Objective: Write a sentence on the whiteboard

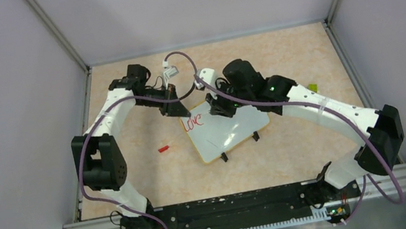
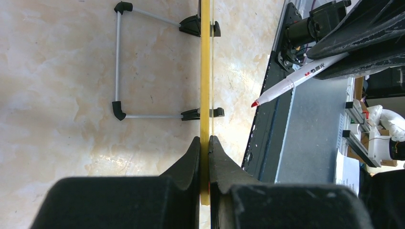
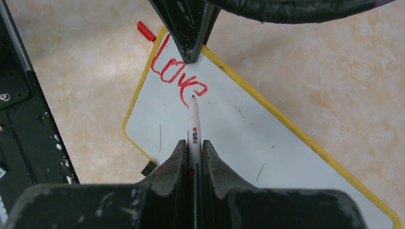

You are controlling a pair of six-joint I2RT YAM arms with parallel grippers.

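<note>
Both jaws closed: left jaws clamp the whiteboard (image 1: 231, 125) rim; right jaws grip a red marker (image 3: 193, 129), tip at the written "Love" (image 3: 177, 76).

Red handwriting (image 3: 177, 78) reading "Love" stands at the whiteboard's (image 3: 239, 143) far left corner; the marker (image 3: 194, 125) barrel bears "M&G".
</note>
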